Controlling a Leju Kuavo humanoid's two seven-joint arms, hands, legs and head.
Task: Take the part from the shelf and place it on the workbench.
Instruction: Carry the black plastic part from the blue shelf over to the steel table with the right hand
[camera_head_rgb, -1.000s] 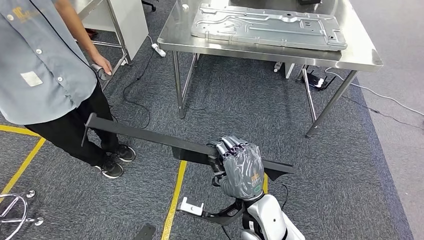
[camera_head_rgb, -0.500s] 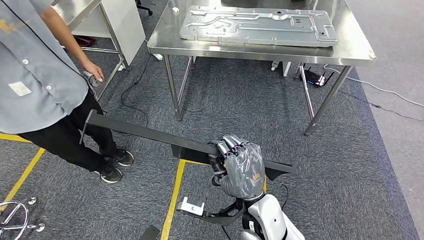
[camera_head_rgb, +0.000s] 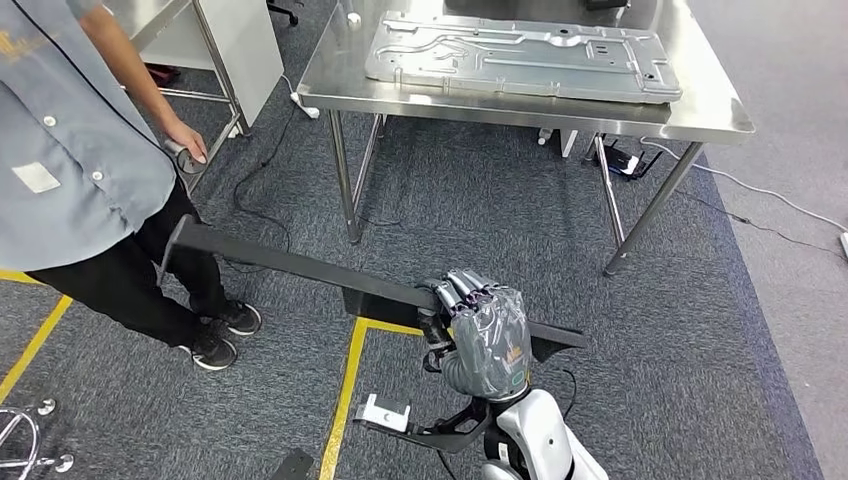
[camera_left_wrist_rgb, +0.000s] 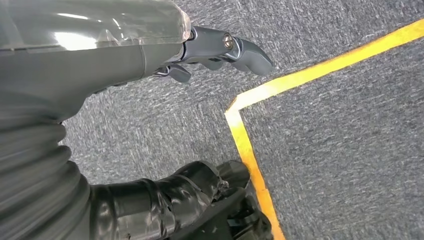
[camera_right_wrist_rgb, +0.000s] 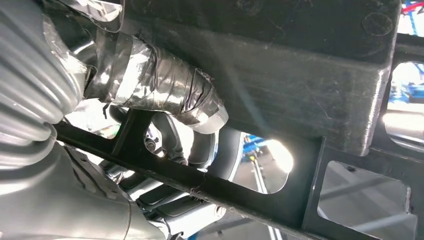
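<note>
Head view: the right hand (camera_head_rgb: 483, 335) grips the long black part (camera_head_rgb: 300, 270) off-centre above the carpet, well short of the bench (camera_head_rgb: 520, 105); keep it level, since its far end swings near the person (camera_head_rgb: 90, 170).

Left wrist view: the left hand (camera_left_wrist_rgb: 150, 50) hangs with its fingers (camera_left_wrist_rgb: 235, 47) spread, holding nothing.

Right wrist view: the taped thumb presses the part's frame.
</note>
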